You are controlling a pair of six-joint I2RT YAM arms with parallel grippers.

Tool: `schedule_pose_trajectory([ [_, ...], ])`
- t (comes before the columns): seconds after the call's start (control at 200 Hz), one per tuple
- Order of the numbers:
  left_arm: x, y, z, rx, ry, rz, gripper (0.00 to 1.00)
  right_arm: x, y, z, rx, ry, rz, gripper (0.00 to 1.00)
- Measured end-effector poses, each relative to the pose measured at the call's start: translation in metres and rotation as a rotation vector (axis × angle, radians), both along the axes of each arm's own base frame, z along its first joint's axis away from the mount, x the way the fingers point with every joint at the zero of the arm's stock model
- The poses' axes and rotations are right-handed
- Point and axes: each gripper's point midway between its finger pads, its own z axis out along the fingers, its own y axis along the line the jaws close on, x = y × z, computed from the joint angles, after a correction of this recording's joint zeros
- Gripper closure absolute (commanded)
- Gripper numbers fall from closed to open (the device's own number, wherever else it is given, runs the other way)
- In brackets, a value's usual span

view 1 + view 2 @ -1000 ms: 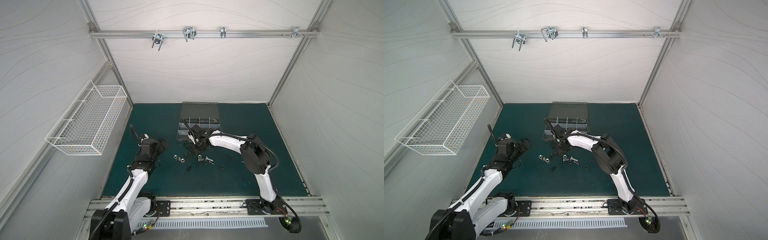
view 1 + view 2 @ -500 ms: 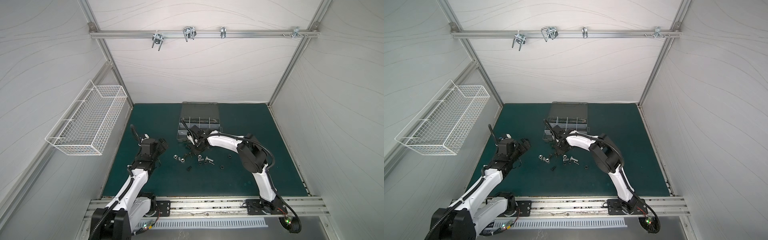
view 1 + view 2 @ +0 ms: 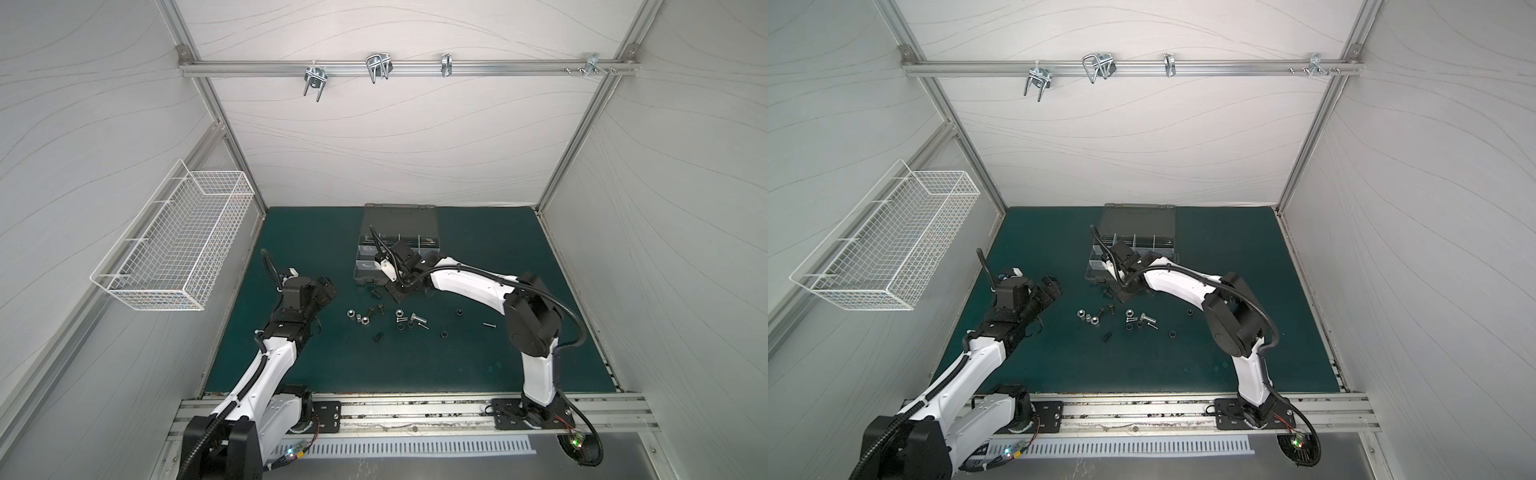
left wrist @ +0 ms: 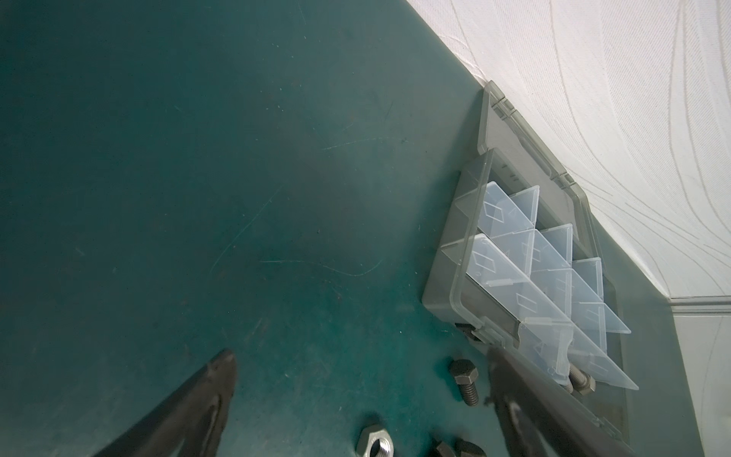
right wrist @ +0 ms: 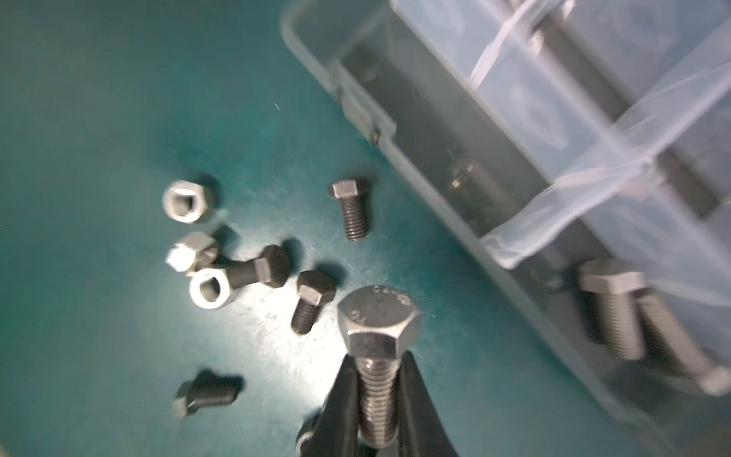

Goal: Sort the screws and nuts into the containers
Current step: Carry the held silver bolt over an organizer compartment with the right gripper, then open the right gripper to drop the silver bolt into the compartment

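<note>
Right wrist view, right gripper [image 5: 379, 366] pinched on silver bolt [image 5: 377, 324], seemingly off mat [image 5: 99, 118]

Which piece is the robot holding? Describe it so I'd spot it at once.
At the near edge of the grey organizer case on the green mat sits the right gripper. It is shut on a silver hex-head bolt, held by its threads, head sticking out. Unlike the short black bolts nearby, it is larger, silver and gripped.

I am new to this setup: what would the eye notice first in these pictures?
The right gripper pinches a silver hex bolt beside the grey organizer case at the back of the green mat. Loose nuts and bolts lie scattered before it. A white wire basket hangs on the left wall.
</note>
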Motion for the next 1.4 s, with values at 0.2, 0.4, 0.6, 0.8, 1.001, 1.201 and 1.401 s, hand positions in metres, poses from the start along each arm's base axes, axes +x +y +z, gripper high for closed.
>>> schedule_pose_trajectory([
  [0.2, 0.0, 0.0, 0.0, 0.0, 0.0, 0.0, 0.0, 0.04, -0.032, 0.033, 0.028, -0.1, -0.008, 1.0],
  [0.4, 0.0, 0.0, 0.0, -0.001, 0.0, 0.0, 0.0, 0.065, -0.06, 0.027, 0.005, -0.102, -0.015, 1.0],
  [0.6, 0.0, 0.0, 0.0, -0.002, 0.0, 0.001, 0.0, 0.068, -0.057, 0.003, -0.027, -0.071, 0.03, 0.99],
  [0.8, 0.0, 0.0, 0.0, -0.002, 0.0, 0.001, 0.0, 0.072, -0.052, -0.016, -0.049, -0.046, 0.053, 0.97],
  [1.001, 0.0, 0.0, 0.0, -0.002, 0.0, 0.001, 0.0, 0.078, -0.046, -0.024, -0.051, -0.044, 0.061, 0.94],
  [1.201, 0.0, 0.0, 0.0, -0.003, 0.0, 0.002, 0.0, 0.08, -0.045, -0.038, -0.069, -0.023, 0.065, 0.9],
  [1.401, 0.0, 0.0, 0.0, -0.003, 0.0, 0.002, 0.0, 0.081, -0.044, -0.05, -0.084, -0.009, 0.072, 0.8],
])
